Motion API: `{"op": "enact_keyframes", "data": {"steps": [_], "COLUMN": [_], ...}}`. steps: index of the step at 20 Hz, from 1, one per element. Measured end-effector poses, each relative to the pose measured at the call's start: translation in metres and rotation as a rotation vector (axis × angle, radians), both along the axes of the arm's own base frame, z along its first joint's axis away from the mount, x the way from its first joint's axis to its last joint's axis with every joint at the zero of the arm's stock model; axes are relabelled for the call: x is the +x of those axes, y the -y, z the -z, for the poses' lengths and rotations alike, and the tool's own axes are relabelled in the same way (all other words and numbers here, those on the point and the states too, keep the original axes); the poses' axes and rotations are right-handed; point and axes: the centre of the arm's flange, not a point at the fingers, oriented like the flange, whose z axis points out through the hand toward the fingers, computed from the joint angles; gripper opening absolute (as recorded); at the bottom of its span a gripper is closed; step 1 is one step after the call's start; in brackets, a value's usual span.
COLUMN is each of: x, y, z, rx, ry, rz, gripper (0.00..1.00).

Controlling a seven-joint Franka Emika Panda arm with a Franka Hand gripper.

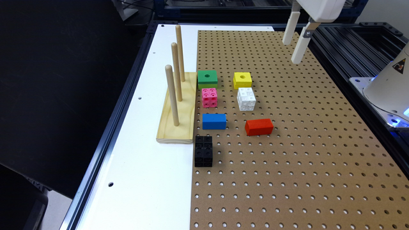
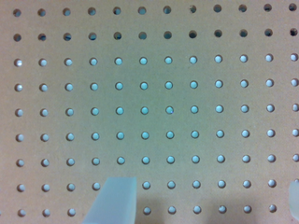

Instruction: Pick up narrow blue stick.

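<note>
Seven blocks lie on a brown pegboard (image 1: 287,166) that covers most of a white tabletop (image 1: 140,179), shown here from nearest to farthest in the exterior view. Nearest is a black studded block (image 1: 203,151), standing at the pegboard's edge on the exterior view's left. Just beyond it lies the narrow blue stick (image 1: 214,121), flat on the pegboard with its long side across the view, untouched and just beside a pale wooden base (image 1: 179,127). At about the same depth, toward the exterior view's right and apart from the blue one, lies a red rectangular block (image 1: 259,126), slightly turned. Farther on stand a pink studded cube (image 1: 209,97) and a white studded cube (image 1: 246,98); behind these, a green cube (image 1: 207,79) and a yellow cube (image 1: 242,80), each with a round hole in its top face. The wooden base carries three upright dowels (image 1: 176,72) in a row receding from the viewer. Farthest, at upper right in the exterior view, the gripper (image 1: 293,48) hangs above bare pegboard, well apart from every block. In the wrist view its two pale fingertips (image 2: 113,200) sit at opposite sides of the frame, spread wide with nothing between them, over rows of pegboard holes (image 2: 145,109). The white robot base (image 1: 388,86) stands off the pegboard at the exterior view's right.
</note>
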Motion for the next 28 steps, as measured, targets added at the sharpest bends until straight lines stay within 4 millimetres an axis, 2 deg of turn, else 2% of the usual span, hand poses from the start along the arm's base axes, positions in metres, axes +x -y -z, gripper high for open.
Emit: {"op": "enact_keyframes", "data": {"steps": [12, 28], "x": [0.0, 0.008], "y": [-0.003, -0.023], "z": [-0.001, -0.009], "rx": [-0.001, 0.002], "ry": [0.003, 0.024], "rz": [-0.007, -0.035], "gripper": [1.0, 1.0]}}
